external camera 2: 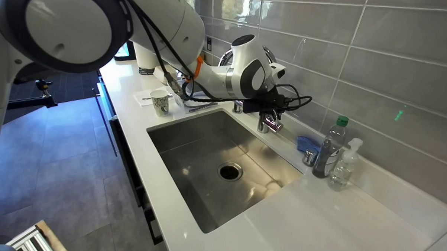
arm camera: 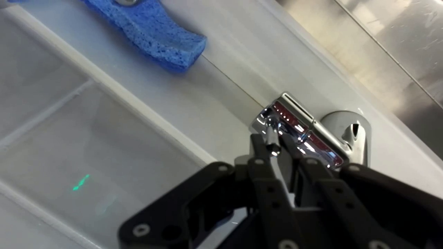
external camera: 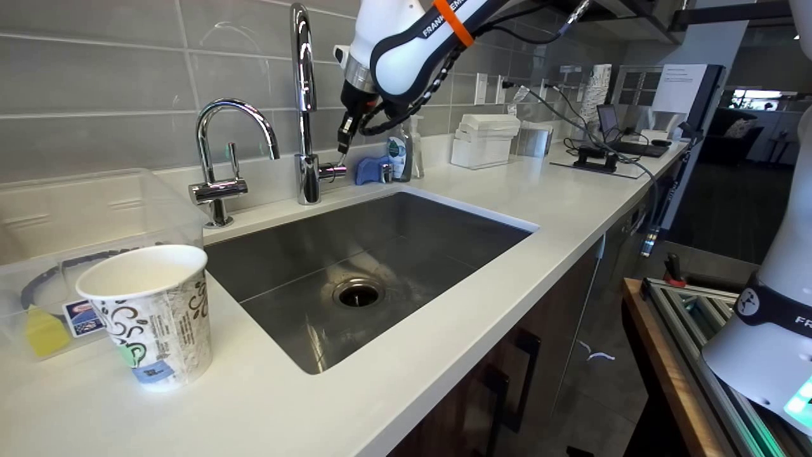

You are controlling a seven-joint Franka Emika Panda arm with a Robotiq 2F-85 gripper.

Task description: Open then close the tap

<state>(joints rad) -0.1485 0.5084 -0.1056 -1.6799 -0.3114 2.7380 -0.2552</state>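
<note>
The tap (external camera: 304,89) is the tall, slim chrome faucet behind the sink. In an exterior view only its lower body (external camera 2: 263,124) and side valve show under the arm. In the wrist view its chrome side body (arm camera: 309,146) fills the middle right. Its thin lever (arm camera: 273,132) stands up from the side body, between my fingers. My gripper (external camera: 344,145) points down at the lever from above. In the wrist view my black fingertips (arm camera: 272,138) close on the lever from both sides, with hardly any gap. No water stream shows over the sink.
The steel sink (external camera: 358,330) lies in front. A short gooseneck faucet (external camera: 203,136) stands beside the tap. A blue sponge (arm camera: 162,38), dish soap bottle (external camera 2: 328,151) and clear pump bottle (external camera 2: 344,168) stand near the lever side. A paper cup (external camera: 158,330) stands on the counter.
</note>
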